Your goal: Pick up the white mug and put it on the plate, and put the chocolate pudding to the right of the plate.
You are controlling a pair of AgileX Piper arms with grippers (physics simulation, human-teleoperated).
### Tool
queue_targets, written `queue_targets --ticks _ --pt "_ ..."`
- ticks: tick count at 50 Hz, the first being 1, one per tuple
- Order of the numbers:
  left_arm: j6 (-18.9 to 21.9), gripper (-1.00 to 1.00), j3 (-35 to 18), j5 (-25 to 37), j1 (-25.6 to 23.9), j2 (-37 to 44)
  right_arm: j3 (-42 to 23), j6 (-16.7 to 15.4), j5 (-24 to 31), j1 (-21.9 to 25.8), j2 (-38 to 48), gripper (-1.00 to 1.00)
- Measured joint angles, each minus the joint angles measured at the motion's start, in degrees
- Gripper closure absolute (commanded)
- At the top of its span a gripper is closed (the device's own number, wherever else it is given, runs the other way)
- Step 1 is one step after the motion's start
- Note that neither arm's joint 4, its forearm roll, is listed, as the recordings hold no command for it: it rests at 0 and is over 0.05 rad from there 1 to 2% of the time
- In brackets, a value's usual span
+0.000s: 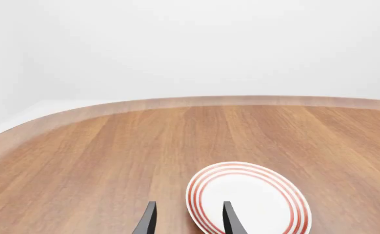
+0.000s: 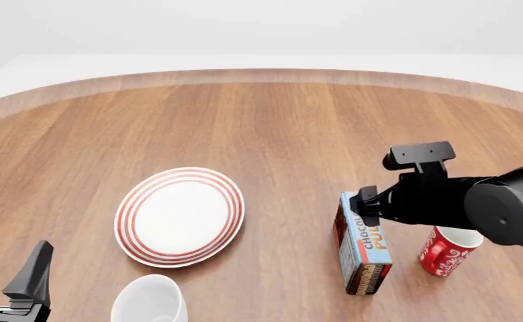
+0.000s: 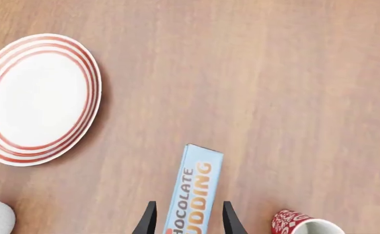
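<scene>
Four loose things and two end effectors share one wooden tabletop (image 2: pixel 270 121), whose grain runs away toward a curved, paler edge. Nearest, at the front view's lower left, the left end effector (image 2: pixel 9 268) shows dark tapered fingers spread apart with nothing between them. Just beside it sits the white mug (image 2: pixel 150 300), plain, glossy and unmarked, touching nothing. Beyond the mug and close to it lies one plate (image 2: pixel 180 216), round and white with thin concentric red rings at its rim and nothing on it. To the right, well apart from the plate, the chocolate pudding (image 2: pixel 364 245) is a long narrow box with a light blue top, orange lettering reading "CHOCOLATE PUDDING" in the right wrist view, and dark brown sides. The right end effector (image 3: pixel 188 219) hovers above the box, fingers open and not yet down around it. One red mug (image 2: pixel 449 251) with white floral pattern stands just right of the box.
</scene>
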Motion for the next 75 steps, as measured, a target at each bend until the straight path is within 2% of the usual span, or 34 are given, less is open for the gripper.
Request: queue_targets --ticks 30,50,75 --pt "0.0 -1.0 0.0 0.0 0.0 0.0 3.0 2.1 -3.4 1.8 4.4 -1.0" --pt "0.0 -1.0 0.0 0.0 0.0 0.0 5.3 2.0 -5.4 1.3 6.6 -1.0" --pt "0.0 -1.0 0.0 0.0 0.0 0.0 7.2 4.0 -8.7 2.0 9.4 -1.0"
